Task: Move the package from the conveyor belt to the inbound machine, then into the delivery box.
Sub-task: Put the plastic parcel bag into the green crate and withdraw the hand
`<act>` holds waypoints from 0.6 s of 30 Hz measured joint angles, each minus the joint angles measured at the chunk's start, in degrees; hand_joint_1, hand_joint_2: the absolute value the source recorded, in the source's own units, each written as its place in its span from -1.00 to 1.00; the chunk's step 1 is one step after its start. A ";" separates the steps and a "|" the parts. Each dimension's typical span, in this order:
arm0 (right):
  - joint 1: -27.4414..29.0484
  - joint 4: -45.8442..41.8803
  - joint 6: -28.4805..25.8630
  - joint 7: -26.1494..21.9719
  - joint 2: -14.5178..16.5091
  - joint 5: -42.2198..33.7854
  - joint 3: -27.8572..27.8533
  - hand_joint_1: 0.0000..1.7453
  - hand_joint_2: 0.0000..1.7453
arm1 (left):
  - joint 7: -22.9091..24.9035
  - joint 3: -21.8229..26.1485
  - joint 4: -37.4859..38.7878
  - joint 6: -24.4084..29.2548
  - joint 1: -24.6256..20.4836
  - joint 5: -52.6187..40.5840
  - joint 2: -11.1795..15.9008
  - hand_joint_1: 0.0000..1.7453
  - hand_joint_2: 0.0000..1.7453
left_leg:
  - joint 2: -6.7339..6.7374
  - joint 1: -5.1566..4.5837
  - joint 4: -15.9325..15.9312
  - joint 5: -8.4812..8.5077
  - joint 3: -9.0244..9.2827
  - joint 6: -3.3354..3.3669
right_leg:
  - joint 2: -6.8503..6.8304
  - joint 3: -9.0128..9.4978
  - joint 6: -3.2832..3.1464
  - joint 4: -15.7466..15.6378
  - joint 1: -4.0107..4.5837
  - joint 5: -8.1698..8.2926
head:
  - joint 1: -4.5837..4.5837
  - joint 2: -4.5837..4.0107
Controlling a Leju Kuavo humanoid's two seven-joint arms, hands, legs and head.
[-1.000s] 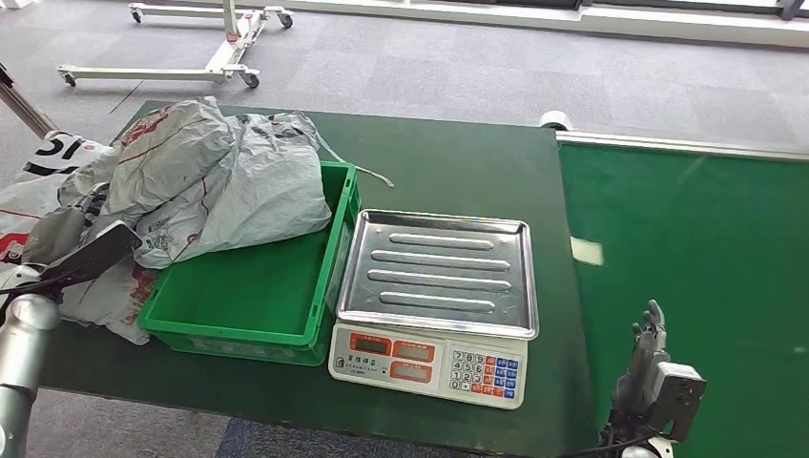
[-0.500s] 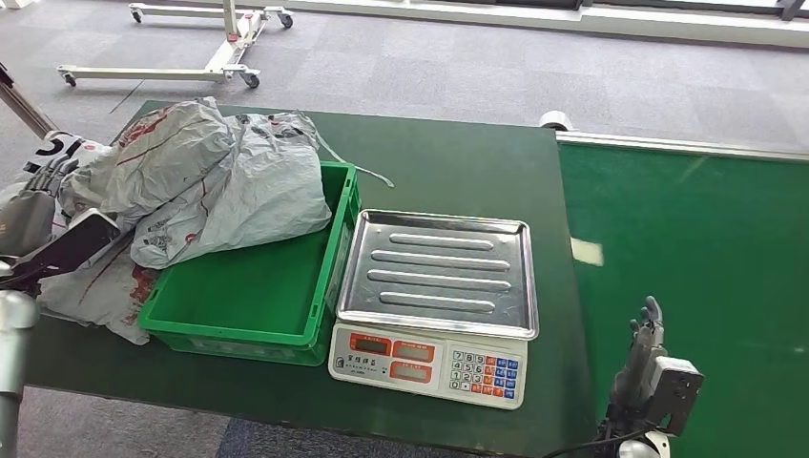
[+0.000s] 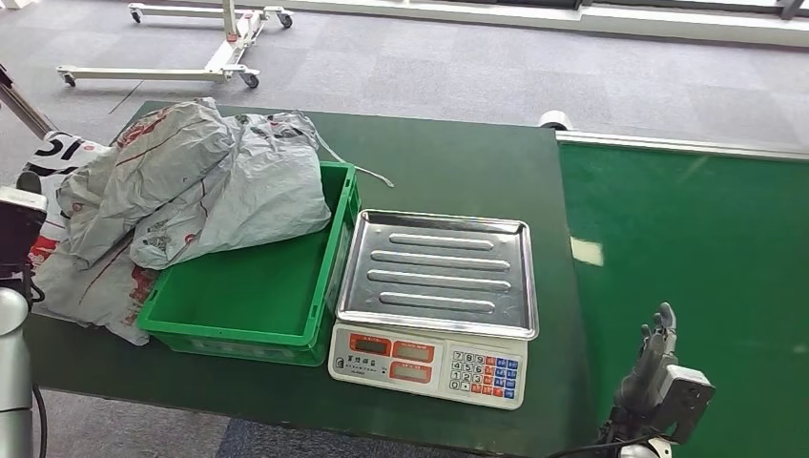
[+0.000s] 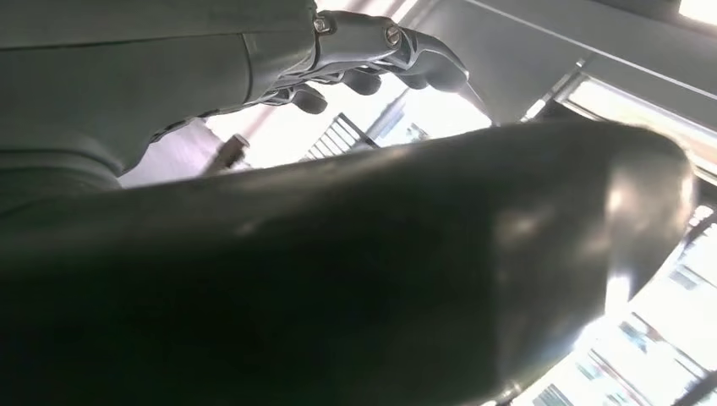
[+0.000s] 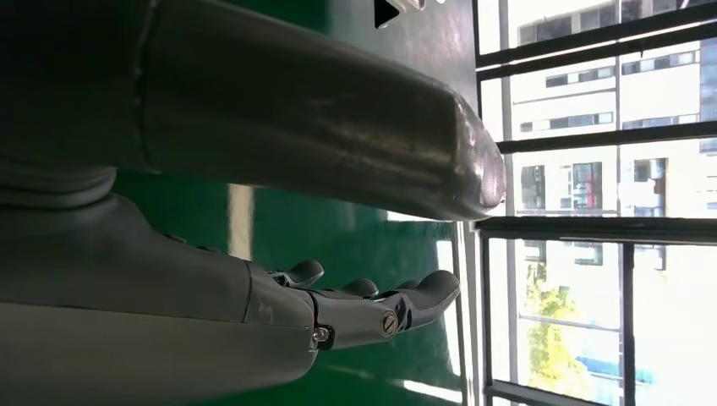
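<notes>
Head view, package position: the grey package (image 3: 215, 181) lay draped over the far-left corner of the green delivery box (image 3: 258, 286), partly inside it and partly spilling over the rim onto other bags (image 3: 72, 277) on the counter (image 3: 448, 167).
Package long axis: it ran roughly from the box's left side toward its far-right corner, slanting across the counter.
Inbound machine: the scale (image 3: 434, 305) stood just beside the box on its right, tray bare.
Conveyor belt: the belt (image 3: 696, 248) lay to the right of the counter, with no package visible on it.
Left hand: the left hand (image 4: 372, 51) was seen in the left wrist view with fingers (image 4: 423, 63) loosely extended and holding nothing; in the head view only the wrist area showed at the left edge, near the bags.
Right hand: the right hand (image 3: 651, 358) hovered low over the belt, fingers (image 5: 414, 300) straight and apart, holding nothing.
Governing relation: the package lay well apart from the right hand, across scale and box; the left hand was the nearer one.
Judgement: the deposit appeared complete; the next pickup would fall to the right hand at the belt.
</notes>
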 joint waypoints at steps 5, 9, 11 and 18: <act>2.55 -6.97 -0.71 -0.02 0.74 1.99 0.56 -1.00 -1.00 | -3.48 -9.70 -7.71 5.39 9.88 -2.95 -9.61 -1.00 -1.00 | -0.09 -0.21 0.01 -0.13 0.00 0.14 | -0.10 0.08 0.17 -0.01 -0.22 -0.08 | 0.01 -0.01; 3.77 -12.63 -1.29 1.94 1.08 3.34 1.70 -1.00 -1.00 | -3.39 -18.37 -10.12 12.23 14.34 -3.34 -14.59 -1.00 -1.00 | -0.04 -0.25 0.04 -0.19 -0.01 0.22 | -0.06 0.09 0.21 -0.02 -0.27 -0.07 | 0.01 0.00; 4.01 -14.01 -1.41 2.09 1.10 3.42 1.97 -1.00 -1.00 | -2.87 -20.52 -11.08 12.63 15.19 -2.50 -15.44 -1.00 -1.00 | -0.06 -0.25 0.05 -0.19 0.00 0.23 | -0.09 0.10 0.22 -0.02 -0.26 -0.07 | 0.02 0.00; 4.63 -16.13 -1.44 1.91 1.10 3.36 2.25 -1.00 -1.00 | -2.47 -23.13 -12.90 12.36 16.41 -1.78 -16.78 -1.00 -1.00 | -0.07 -0.19 0.04 -0.16 0.02 0.21 | -0.09 0.13 0.21 -0.01 -0.19 -0.07 | 0.01 0.00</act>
